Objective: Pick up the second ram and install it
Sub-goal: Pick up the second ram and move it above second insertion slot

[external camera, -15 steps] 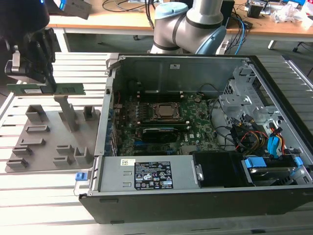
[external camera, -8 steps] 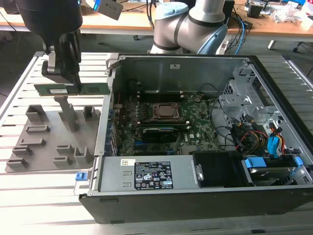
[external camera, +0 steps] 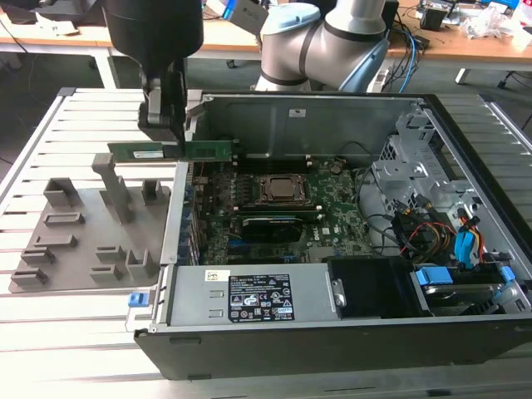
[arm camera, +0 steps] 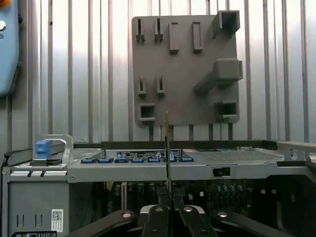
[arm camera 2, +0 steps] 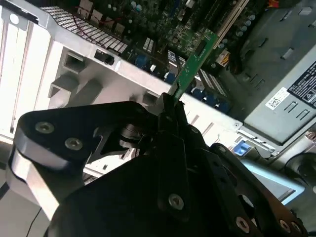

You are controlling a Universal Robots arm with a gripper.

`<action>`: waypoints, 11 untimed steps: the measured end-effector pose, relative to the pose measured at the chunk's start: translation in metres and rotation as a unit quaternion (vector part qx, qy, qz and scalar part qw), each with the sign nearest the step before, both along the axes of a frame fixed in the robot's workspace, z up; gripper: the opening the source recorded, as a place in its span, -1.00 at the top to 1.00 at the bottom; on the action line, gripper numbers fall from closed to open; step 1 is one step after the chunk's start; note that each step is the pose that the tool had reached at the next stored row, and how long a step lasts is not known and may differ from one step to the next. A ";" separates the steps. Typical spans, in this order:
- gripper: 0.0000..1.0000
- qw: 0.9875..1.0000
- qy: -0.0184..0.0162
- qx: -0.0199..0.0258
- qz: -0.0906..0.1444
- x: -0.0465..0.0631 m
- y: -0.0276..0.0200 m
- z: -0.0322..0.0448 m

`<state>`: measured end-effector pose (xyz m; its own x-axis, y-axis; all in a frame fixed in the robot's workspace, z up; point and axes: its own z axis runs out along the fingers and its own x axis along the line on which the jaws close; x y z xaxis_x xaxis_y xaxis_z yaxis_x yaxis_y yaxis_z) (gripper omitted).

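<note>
Tool (external camera: pixel 170 141) clamping second ram (external camera: pixel 208 150), over case wall (external camera: pixel 176 224)

The black two-finger gripper (arm camera: pixel 168 201) grips the second ram (arm camera: pixel 167 143), a long, narrow green circuit-board stick seen edge-on, between its fingers. The ram stands across the grey sheet-metal wall of the open computer case (arm camera: pixel 247 170), which carries a row of blue connectors (arm camera: pixel 133 159). Beyond the case, a grey plastic fixture plate with slots and posts (arm camera: pixel 185 69) lies flat on the slatted metal worktop (arm camera: pixel 74 74).
</note>
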<state>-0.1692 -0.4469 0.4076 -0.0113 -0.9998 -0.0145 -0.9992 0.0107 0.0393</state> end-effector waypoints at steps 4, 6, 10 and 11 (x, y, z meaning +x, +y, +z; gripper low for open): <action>0.73 1.000 0.000 0.000 0.000 0.017 0.0000 0.0000; 0.73 1.000 0.000 0.000 0.000 0.026 0.0000 0.0001; 0.73 1.000 0.000 0.000 0.000 0.041 0.0000 0.0001; 0.73 1.000 0.000 0.000 0.000 0.047 0.0000 0.0000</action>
<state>-0.1224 -0.4469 0.4076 -0.0113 -0.9998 -0.0145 -0.9991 0.0107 0.0400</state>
